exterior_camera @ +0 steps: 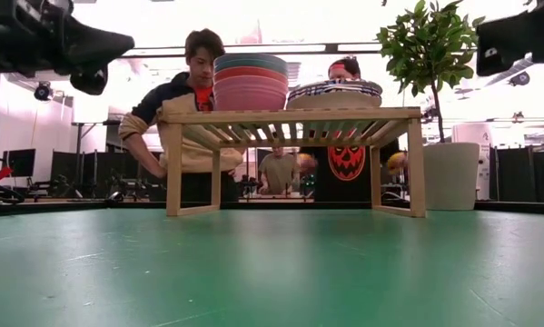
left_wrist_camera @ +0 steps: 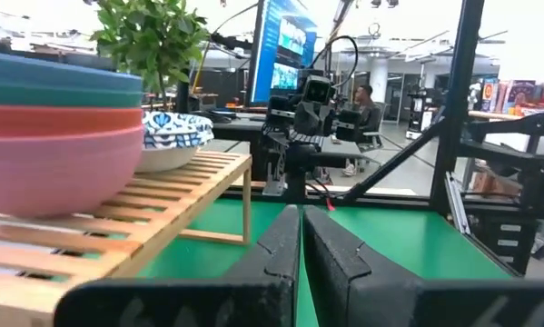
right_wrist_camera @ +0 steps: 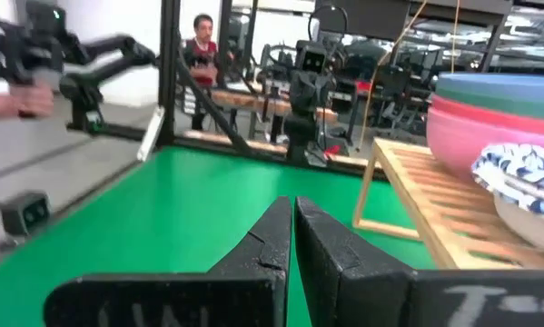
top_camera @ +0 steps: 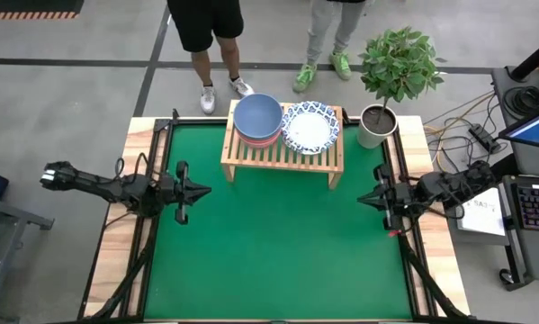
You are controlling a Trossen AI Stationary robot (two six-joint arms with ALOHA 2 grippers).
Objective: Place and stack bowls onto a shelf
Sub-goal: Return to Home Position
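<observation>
A light-wood shelf [top_camera: 251, 155] stands at the table's far middle on its side legs. On its slatted top sits a stack of deep bowls [top_camera: 257, 119], blue on top, then teal, red and pink at the bottom [exterior_camera: 251, 93]. Beside it, toward the right, rests a stack of shallow white bowls with blue patterned rims [top_camera: 310, 127]. My left gripper [top_camera: 206, 190] hovers shut at the table's left edge, pointing level toward the right. My right gripper [top_camera: 360, 198] hovers shut at the right edge, pointing left. Both hold nothing.
A white pot with a leafy plant [top_camera: 378, 124] stands at the table's far right corner, next to the shelf. People stand beyond the far edge [top_camera: 206, 36]. Open green mat [top_camera: 278, 252] lies between the arms and toward the near edge.
</observation>
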